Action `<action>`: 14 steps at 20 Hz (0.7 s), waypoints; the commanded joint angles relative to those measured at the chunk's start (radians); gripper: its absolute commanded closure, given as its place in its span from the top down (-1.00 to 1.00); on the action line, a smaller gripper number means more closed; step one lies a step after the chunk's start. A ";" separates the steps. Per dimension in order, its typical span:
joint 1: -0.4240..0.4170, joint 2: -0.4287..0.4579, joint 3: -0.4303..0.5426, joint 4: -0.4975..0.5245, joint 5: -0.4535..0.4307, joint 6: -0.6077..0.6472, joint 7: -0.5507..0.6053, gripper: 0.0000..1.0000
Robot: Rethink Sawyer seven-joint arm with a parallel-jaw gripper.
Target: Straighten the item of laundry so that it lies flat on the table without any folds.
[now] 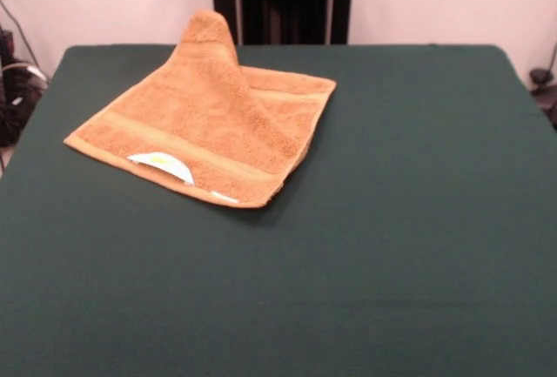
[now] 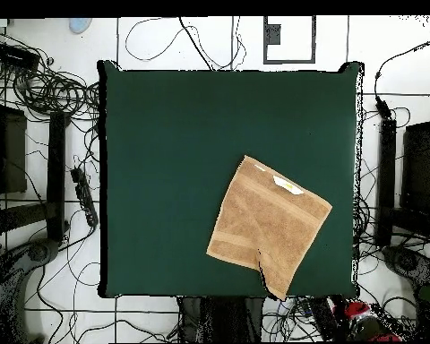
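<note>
1. Where the front view takes in the dark green counter (image 1: 392,220), the orange-tan towel (image 1: 204,133) lies on its left half, nearer the far edge than the near one.
2. Most of the towel rests flat as a rough diamond, one corner toward the left edge and another toward the near edge.
3. Its far corner stands up in a rounded peak (image 1: 207,33) close to the far edge, so the cloth slopes down from there onto the flat part.
4. A paler woven band (image 1: 187,144) runs across the towel near its front-left edge.
5. A white label with yellow print (image 1: 161,164) sits at that same edge, partly lifted from the cloth.
6. Seen from overhead, the towel (image 2: 268,224) lies in the counter's (image 2: 165,161) lower right quarter, with its lowest corner almost at the bottom edge.
7. The label (image 2: 287,185) shows there on the towel's upper edge.
8. Cables (image 2: 53,90) lie on the floor left of the counter.
9. No claw shows in either view, so I cannot tell its state.
</note>
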 commanded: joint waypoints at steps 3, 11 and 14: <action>0.048 -0.079 0.299 -0.027 0.064 0.169 -0.349 1.00; 0.191 0.012 0.241 -0.179 -0.007 0.176 -0.267 1.00; 0.245 0.077 0.231 -0.243 -0.002 0.199 -0.265 1.00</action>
